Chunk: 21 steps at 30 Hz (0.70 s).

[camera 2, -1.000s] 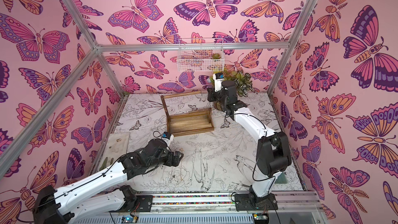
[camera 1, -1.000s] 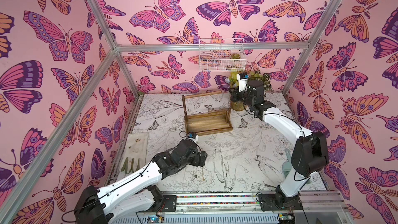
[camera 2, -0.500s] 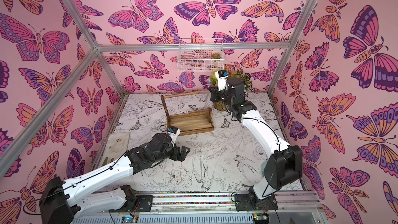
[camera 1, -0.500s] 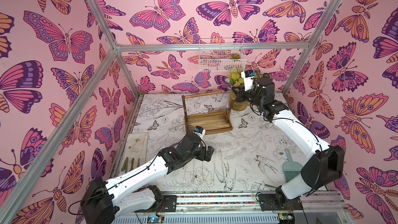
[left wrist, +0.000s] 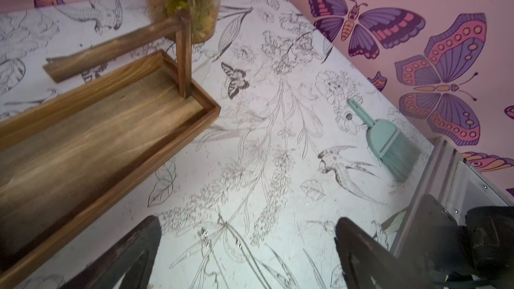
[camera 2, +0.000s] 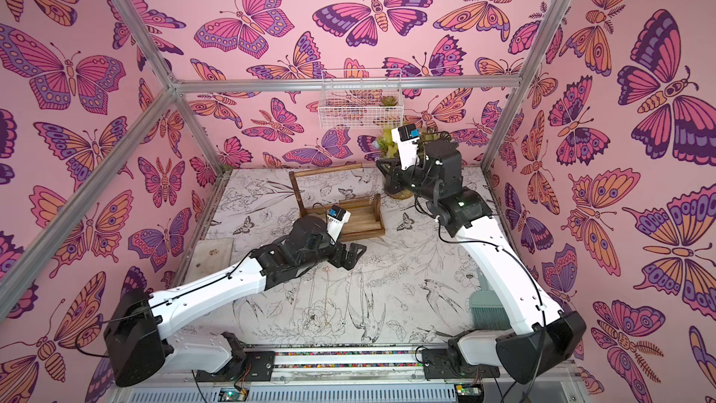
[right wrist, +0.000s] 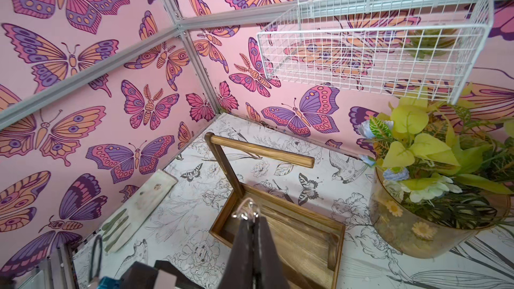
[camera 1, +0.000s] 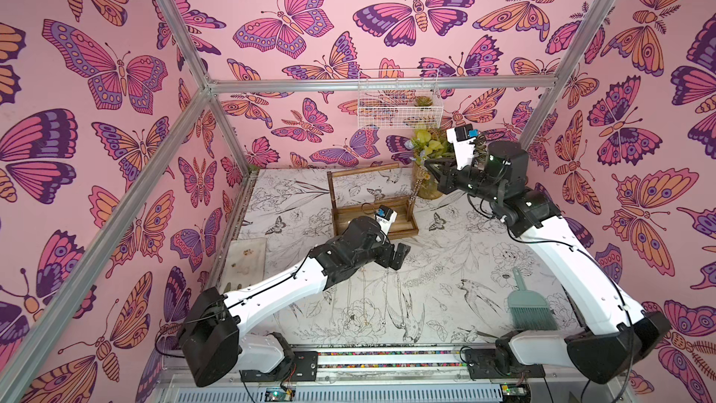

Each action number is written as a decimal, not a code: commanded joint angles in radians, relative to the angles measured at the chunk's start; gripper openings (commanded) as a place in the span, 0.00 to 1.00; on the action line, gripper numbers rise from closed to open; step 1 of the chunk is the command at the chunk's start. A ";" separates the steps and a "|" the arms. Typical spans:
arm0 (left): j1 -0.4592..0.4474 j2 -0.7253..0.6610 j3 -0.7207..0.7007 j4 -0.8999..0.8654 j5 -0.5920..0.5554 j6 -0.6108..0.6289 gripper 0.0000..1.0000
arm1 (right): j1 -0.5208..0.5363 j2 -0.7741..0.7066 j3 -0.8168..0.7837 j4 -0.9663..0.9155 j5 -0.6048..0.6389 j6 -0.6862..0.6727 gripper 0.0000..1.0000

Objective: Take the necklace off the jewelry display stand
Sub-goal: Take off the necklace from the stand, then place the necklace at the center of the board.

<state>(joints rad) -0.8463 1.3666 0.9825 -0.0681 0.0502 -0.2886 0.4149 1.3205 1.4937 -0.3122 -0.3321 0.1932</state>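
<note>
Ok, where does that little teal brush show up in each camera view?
In both top views: the teal brush lies flat on the table, on the robot's right, at the near edge.
Left wrist: on the table past the jewelry display stand's tray corner, near the wall.
Right wrist: not in it.
Shared landmark: that stand, in all four.

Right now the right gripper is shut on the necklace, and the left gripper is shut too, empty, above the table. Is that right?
Not quite. The left gripper is open, not shut: the left wrist view shows its jaws wide apart, empty, above the table. The right gripper is indeed shut on the necklace, as the right wrist view shows.
</note>
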 commanded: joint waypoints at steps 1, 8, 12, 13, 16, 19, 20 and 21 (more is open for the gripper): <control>0.012 0.022 0.040 0.086 0.035 0.056 1.00 | 0.021 -0.035 0.027 -0.059 -0.017 0.007 0.00; 0.013 0.041 0.063 0.204 0.103 0.091 1.00 | 0.056 -0.102 0.013 -0.095 -0.024 0.042 0.00; 0.010 0.061 0.079 0.253 0.154 0.120 0.99 | 0.060 -0.142 0.002 -0.115 -0.022 0.055 0.00; 0.010 0.071 0.085 0.264 0.160 0.129 0.99 | 0.061 -0.149 0.002 -0.121 -0.024 0.058 0.00; 0.010 0.098 0.116 0.275 0.154 0.154 0.99 | 0.062 -0.166 0.004 -0.131 -0.025 0.069 0.00; 0.012 0.125 0.149 0.283 0.140 0.171 0.99 | 0.064 -0.175 0.012 -0.138 -0.034 0.076 0.00; 0.011 0.130 0.158 0.288 0.141 0.176 0.99 | 0.064 -0.175 0.014 -0.140 -0.037 0.081 0.00; 0.011 0.136 0.166 0.291 0.146 0.180 0.98 | 0.065 -0.176 0.017 -0.140 -0.041 0.086 0.00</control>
<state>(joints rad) -0.8379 1.4925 1.1206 0.1810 0.1806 -0.1474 0.4698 1.1511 1.4933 -0.4332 -0.3534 0.2569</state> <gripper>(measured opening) 0.984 0.062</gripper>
